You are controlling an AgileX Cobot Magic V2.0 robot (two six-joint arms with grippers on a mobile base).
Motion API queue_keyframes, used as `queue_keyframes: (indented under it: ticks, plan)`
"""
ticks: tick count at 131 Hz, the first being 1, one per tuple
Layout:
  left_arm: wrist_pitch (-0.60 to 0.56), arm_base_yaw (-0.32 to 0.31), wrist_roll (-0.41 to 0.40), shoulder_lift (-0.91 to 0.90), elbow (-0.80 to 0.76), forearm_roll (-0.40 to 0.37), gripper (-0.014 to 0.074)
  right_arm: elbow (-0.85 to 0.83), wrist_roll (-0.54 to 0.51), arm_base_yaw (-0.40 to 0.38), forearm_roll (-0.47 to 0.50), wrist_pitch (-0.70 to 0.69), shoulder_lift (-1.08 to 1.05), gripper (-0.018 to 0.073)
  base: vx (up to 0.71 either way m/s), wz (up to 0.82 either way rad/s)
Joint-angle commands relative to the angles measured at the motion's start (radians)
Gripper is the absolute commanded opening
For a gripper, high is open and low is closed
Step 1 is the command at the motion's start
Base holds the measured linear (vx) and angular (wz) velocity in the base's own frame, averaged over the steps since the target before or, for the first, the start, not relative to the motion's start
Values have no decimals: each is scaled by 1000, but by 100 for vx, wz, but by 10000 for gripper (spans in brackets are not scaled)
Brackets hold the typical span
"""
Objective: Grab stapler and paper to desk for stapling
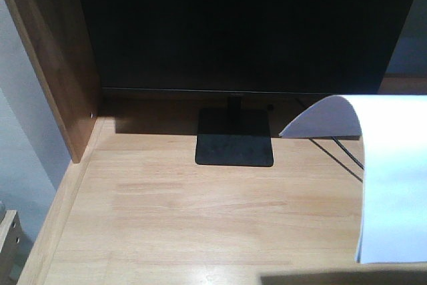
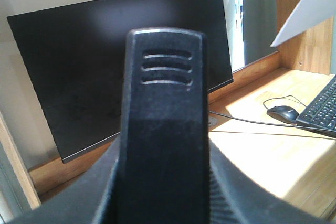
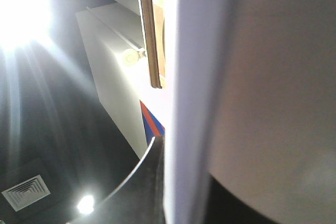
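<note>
In the left wrist view, the black stapler fills the middle of the frame, its ribbed end pointing up. My left gripper is shut on it, with a dark finger on either side. The white paper hangs curled above the right side of the light wood desk. The right wrist view shows the paper edge-on, pinched in my right gripper, which is shut on it and points up at the ceiling. Neither gripper shows in the front view.
A black monitor on a flat black stand stands at the back of the desk. A wooden side panel walls the left. A cable, a mouse and a keyboard lie to the right.
</note>
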Motion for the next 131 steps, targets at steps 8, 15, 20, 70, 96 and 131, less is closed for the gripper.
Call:
queue_keyframes:
  ticks: [8, 15, 20, 70, 96, 131]
  plan:
    - [-119, -2, -8, 21, -23, -19, 0, -25, -5, 0, -7, -43, 10, -6, 0, 0]
    - [-119, -2, -8, 21, -23, -19, 0, -25, -5, 0, -7, -43, 10, -6, 0, 0]
    - [-119, -2, -8, 21, -23, -19, 0, -25, -5, 0, -7, -43, 10, -6, 0, 0]
    - [-119, -2, -8, 21, -23, -19, 0, -25, -5, 0, -7, -43, 10, -6, 0, 0]
    - [-119, -2, -8, 21, -23, -19, 0, -25, -5, 0, -7, -43, 10, -6, 0, 0]
    - [-172, -2, -7, 45, -23, -18, 0, -25, -5, 0, -7, -43, 10, -6, 0, 0]
